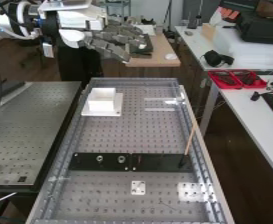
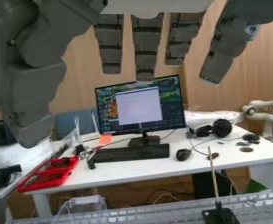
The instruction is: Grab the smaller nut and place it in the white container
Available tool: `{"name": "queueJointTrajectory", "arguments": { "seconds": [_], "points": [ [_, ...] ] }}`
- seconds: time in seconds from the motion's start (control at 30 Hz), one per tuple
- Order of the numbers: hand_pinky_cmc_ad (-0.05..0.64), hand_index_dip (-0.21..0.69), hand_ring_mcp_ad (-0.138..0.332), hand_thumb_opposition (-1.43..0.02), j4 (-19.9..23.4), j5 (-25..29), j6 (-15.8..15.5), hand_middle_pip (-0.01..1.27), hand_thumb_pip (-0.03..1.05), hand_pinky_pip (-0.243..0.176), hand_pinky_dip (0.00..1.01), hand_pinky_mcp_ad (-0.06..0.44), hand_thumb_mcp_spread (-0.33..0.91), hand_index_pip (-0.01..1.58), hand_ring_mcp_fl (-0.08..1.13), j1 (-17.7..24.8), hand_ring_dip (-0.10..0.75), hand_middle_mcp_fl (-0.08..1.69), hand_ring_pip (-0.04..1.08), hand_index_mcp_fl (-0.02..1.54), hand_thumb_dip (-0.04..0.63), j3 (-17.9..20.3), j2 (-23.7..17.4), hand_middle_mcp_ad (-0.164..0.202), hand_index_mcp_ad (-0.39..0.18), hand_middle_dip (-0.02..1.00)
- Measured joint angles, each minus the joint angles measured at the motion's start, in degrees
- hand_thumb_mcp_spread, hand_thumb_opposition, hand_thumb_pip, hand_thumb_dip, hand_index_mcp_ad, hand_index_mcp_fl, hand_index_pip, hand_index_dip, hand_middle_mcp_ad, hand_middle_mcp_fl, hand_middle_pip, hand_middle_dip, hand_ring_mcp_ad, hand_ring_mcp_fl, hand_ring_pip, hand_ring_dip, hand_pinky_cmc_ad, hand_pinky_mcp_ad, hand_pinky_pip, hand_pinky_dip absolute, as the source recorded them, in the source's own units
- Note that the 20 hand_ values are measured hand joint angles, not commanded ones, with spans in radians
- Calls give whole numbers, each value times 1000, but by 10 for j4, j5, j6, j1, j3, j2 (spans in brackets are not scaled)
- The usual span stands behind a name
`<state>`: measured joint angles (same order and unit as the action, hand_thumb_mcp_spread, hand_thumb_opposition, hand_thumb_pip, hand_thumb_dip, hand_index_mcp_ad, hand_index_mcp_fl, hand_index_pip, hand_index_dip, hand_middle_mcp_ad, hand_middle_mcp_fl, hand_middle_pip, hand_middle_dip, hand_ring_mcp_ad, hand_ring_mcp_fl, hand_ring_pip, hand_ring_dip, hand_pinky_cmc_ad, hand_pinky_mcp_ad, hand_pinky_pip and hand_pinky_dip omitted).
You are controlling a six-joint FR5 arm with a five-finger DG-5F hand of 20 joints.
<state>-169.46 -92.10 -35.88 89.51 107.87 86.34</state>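
In the high view, my hand (image 1: pixel 112 39) hangs high up beyond the perforated worktop (image 1: pixel 113 135), and my fingers (image 1: pixel 122 38) are straight and apart, closed round nothing. Well below them, and nearer the camera, the white container (image 1: pixel 102 102) stands upright on a white plate (image 1: pixel 116 111). Nearer still, and well apart from my fingers, lies the flat black bar (image 1: pixel 110 167). On it the larger nut (image 1: pixel 100 158) and the smaller nut sit side by side, apart. A wooden stick (image 1: pixel 190 137) rises at a tilt from a black base (image 1: pixel 184 161).

In the wrist view, my fingers (image 2: pixel 146 50) hang straight with gaps between them, my thumb (image 2: pixel 30 95) apart from them. Beyond stand a monitor (image 2: pixel 139 106) and a keyboard (image 2: pixel 131 153) on a white worktop (image 2: pixel 140 169), clear of my touch.
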Motion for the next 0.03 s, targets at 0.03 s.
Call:
{"name": "queueJointTrajectory", "arguments": {
  "seconds": [0.03],
  "points": [
    [396, 183, 105, -728, 0, -1, 0, 129, 494, -75, 506, 279, 293, 131, 16, 0, 87, 202, 120, 190, 188, 0, 0, 59, -93, 239]
  ]
}}
